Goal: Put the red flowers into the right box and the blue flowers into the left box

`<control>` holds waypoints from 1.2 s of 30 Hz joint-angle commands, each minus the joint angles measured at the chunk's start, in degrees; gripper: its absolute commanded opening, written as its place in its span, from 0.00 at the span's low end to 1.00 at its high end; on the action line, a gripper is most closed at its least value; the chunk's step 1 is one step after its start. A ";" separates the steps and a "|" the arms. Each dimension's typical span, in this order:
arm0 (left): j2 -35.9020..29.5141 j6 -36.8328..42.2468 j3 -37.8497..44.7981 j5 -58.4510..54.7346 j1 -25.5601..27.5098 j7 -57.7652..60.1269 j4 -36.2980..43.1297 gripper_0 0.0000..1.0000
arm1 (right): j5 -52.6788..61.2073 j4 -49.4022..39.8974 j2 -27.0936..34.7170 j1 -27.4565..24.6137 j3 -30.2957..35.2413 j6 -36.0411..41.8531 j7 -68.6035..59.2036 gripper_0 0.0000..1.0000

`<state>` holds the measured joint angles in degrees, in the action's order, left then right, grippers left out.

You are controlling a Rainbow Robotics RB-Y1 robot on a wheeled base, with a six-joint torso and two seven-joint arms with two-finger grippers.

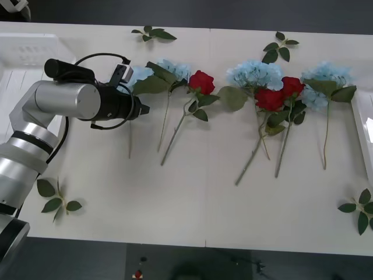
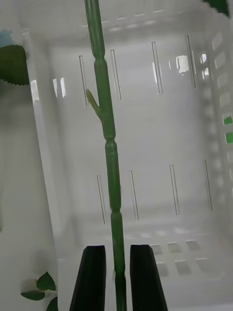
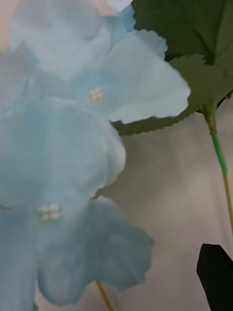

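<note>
My left gripper hovers open at the leftmost blue flower, whose pale petals lie close before the left wrist camera; one black finger shows beside them. More blue flowers and three red flowers lie in a row across the table. My right gripper is opening around a thick green stem, held over the inside of the right box; its bloom is out of view. The left box stands at the far left, and the right box's rim shows at the right edge.
Loose green leaf sprigs lie at the back, at the front left and at the front right. The white table is bare between the front sprigs. Its front edge runs below that.
</note>
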<state>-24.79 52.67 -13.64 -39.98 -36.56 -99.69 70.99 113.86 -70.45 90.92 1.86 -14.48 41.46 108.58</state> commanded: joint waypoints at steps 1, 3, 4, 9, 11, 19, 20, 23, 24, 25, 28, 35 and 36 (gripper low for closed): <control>-1.67 -1.78 0.19 4.03 0.79 2.48 1.78 1.00 | -0.04 0.57 1.01 0.87 0.33 -0.24 -1.00 1.00; -1.67 -1.78 0.19 6.14 0.88 3.18 1.70 1.00 | -0.04 0.49 1.01 0.87 0.33 -0.33 -0.48 1.00; -1.58 -1.78 0.19 6.58 0.97 3.45 1.70 1.00 | -0.04 0.49 1.01 0.87 0.33 -0.33 -0.39 1.00; -1.58 -1.16 0.10 6.76 0.97 4.68 1.70 1.00 | -0.04 0.49 1.01 0.87 0.33 -0.33 0.14 1.00; -1.58 -0.11 0.10 6.84 0.88 4.94 1.70 0.96 | 0.05 0.49 1.01 0.87 0.33 -0.33 0.14 1.00; -1.49 -0.11 -2.97 7.63 0.88 6.26 1.52 0.87 | 4.44 -3.20 -1.18 1.66 0.42 -0.68 1.02 1.00; -1.49 -0.02 -3.15 7.63 0.88 6.35 1.52 0.87 | 4.36 -3.64 -1.71 2.01 0.42 -0.77 1.11 1.00; -1.49 -0.02 -4.29 7.81 0.88 6.70 0.99 0.86 | 4.18 -5.31 -4.87 4.47 0.33 -0.86 1.37 1.00; -1.32 -0.11 -4.82 7.90 0.88 6.87 0.73 0.86 | 3.12 -5.75 -6.72 5.79 0.33 -0.77 1.46 1.00; -1.14 -0.11 -5.08 7.99 0.88 7.05 0.38 0.86 | 1.37 -6.19 -8.65 7.46 0.42 -0.77 1.28 1.00; -0.52 -0.11 -5.26 8.16 0.88 7.31 -1.03 0.85 | -2.94 -6.19 -13.49 11.15 0.33 -0.77 0.67 1.00; 1.06 -0.11 -5.26 8.51 0.97 7.75 -3.31 0.56 | -11.82 -0.30 -24.03 22.49 -3.80 -1.12 -1.09 1.00; 1.06 -0.02 -5.26 8.60 0.88 7.93 -3.23 0.38 | -12.08 1.10 -24.83 24.60 -5.74 -1.56 -1.27 1.00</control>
<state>-24.37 52.46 -19.77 -31.32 -35.43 -95.59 68.32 102.61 -72.16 65.98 21.66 -15.92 40.73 108.60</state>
